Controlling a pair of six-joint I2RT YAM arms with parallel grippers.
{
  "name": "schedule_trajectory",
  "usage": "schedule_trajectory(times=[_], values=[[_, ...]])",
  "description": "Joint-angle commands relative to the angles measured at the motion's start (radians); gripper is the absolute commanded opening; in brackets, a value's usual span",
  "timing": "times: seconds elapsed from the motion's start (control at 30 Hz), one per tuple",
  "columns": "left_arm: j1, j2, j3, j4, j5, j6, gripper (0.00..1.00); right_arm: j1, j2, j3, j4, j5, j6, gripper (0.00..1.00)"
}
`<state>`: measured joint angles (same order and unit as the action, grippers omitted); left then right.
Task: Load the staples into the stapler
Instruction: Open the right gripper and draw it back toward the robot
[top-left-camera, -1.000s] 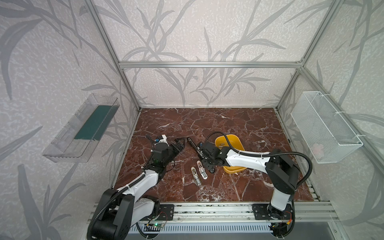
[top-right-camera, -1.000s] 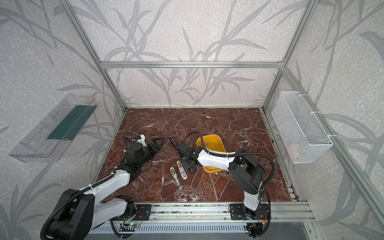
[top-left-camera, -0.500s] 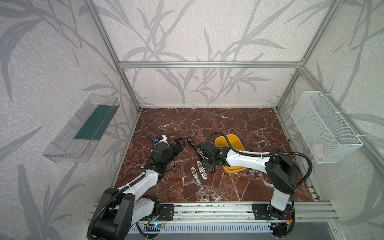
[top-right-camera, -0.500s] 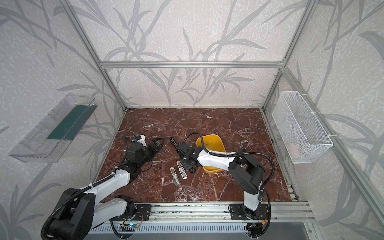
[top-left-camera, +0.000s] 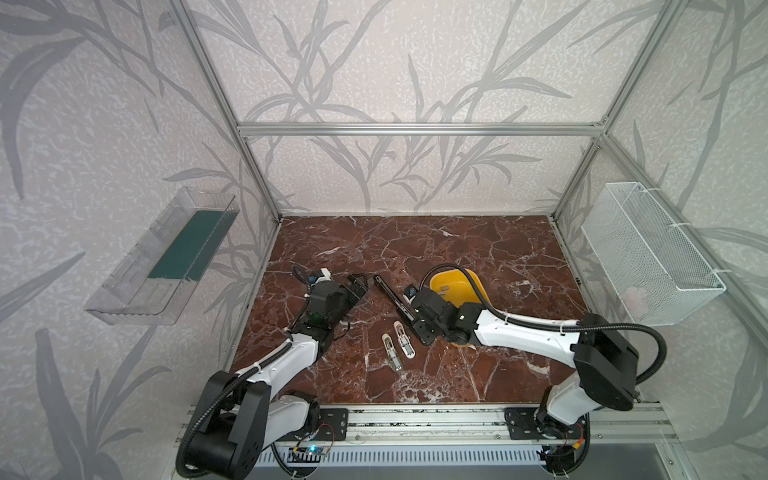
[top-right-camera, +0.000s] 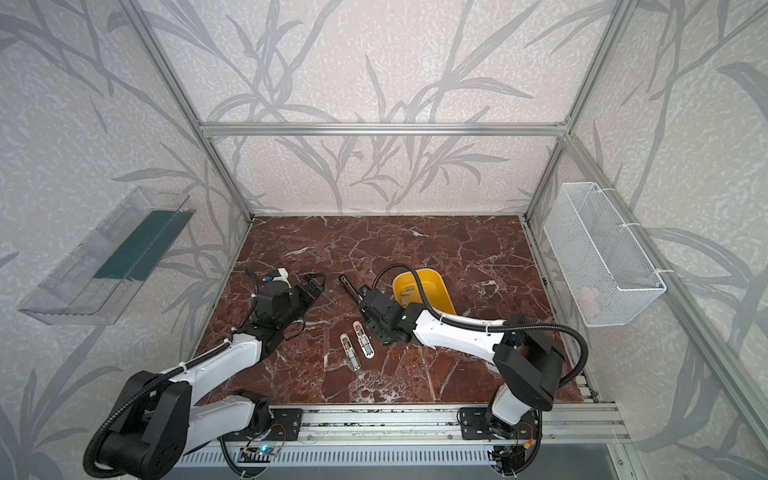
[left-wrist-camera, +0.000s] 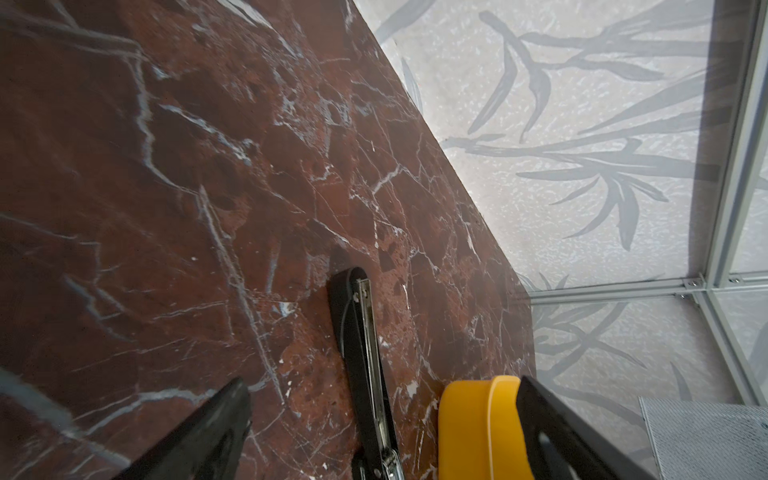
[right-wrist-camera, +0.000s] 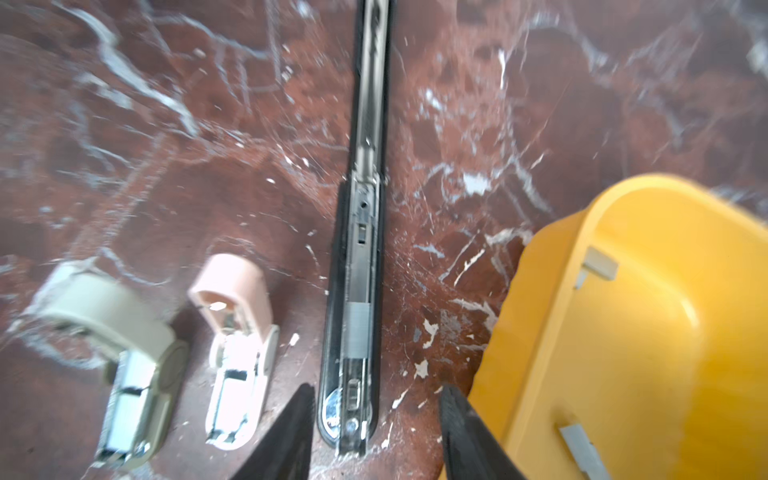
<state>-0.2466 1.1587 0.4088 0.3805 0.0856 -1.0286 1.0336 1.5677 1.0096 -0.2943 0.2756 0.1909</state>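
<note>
The left gripper (left-wrist-camera: 382, 380) sat low over the marble tabletop (top-left-camera: 457, 245) with its fingers (left-wrist-camera: 199, 436) spread to full width, gripping and touching nothing. The right gripper (right-wrist-camera: 376, 388) hung over the near end of the black stapler (right-wrist-camera: 357, 249). Its fingers (right-wrist-camera: 299, 432) were parted to either side of that end and gripped nothing; contact with the stapler could not be confirmed. On the right wall, a white wire basket (top-left-camera: 648, 249) held a pale object too indistinct to identify. On the left wall, a clear plastic bin (top-left-camera: 137, 291) held a flat dark green panel (top-left-camera: 189, 245). A yellow tray (right-wrist-camera: 519, 332) stood on the tabletop just beside the right gripper, whose arm covered part of the tray in both top views. The black stapler lay opened flat between the two grippers, and a short grey ribbed block sat in its channel. Two opened mini staplers, one beige (right-wrist-camera: 124, 353) and one pink (right-wrist-camera: 237, 332), lay side by side near the black stapler, on the side away from the tray. The staples (right-wrist-camera: 600, 264) lay in the yellow tray; the right wrist view showed two strips, one cut off at the frame edge.
</note>
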Motion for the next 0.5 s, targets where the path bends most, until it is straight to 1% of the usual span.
schedule_trajectory(times=[0.0, 0.03, 0.13, 0.17, 0.23, 0.27, 0.3, 0.33, 0.37, 0.4, 0.47], values=[[0.004, -0.094, 0.026, -0.069, -0.051, 0.065, 0.99, 0.050, -0.096, -0.060, 0.104, 0.089, -0.024, 0.58], [0.004, -0.123, 0.032, -0.079, -0.039, 0.105, 0.99, 0.056, -0.116, -0.080, 0.132, 0.097, -0.027, 0.59], [0.004, -0.219, 0.065, -0.179, -0.027, 0.192, 0.99, 0.083, -0.197, -0.157, 0.232, 0.150, -0.048, 0.65], [0.004, -0.246, 0.060, -0.182, -0.025, 0.206, 0.99, 0.101, -0.224, -0.172, 0.243, 0.184, -0.051, 0.68], [0.003, -0.280, 0.031, -0.146, -0.015, 0.218, 0.99, 0.128, -0.278, -0.174, 0.219, 0.216, -0.009, 0.69], [0.002, -0.292, 0.016, -0.121, -0.008, 0.221, 0.99, 0.141, -0.308, -0.177, 0.200, 0.207, 0.039, 0.70], [0.003, -0.298, 0.006, -0.107, -0.006, 0.222, 0.99, 0.146, -0.336, -0.181, 0.188, 0.169, 0.087, 0.71], [0.003, -0.298, 0.005, -0.105, -0.006, 0.223, 0.99, 0.155, -0.357, -0.186, 0.184, 0.129, 0.126, 0.79], [0.003, -0.294, 0.008, -0.104, -0.003, 0.226, 0.99, 0.168, -0.372, -0.190, 0.173, 0.113, 0.159, 0.85], [0.003, -0.286, 0.014, -0.103, 0.008, 0.231, 0.99, 0.186, -0.386, -0.195, 0.160, 0.104, 0.195, 0.87], [0.003, -0.263, 0.025, -0.100, 0.034, 0.234, 0.99, 0.229, -0.411, -0.235, 0.184, 0.097, 0.230, 0.87]])
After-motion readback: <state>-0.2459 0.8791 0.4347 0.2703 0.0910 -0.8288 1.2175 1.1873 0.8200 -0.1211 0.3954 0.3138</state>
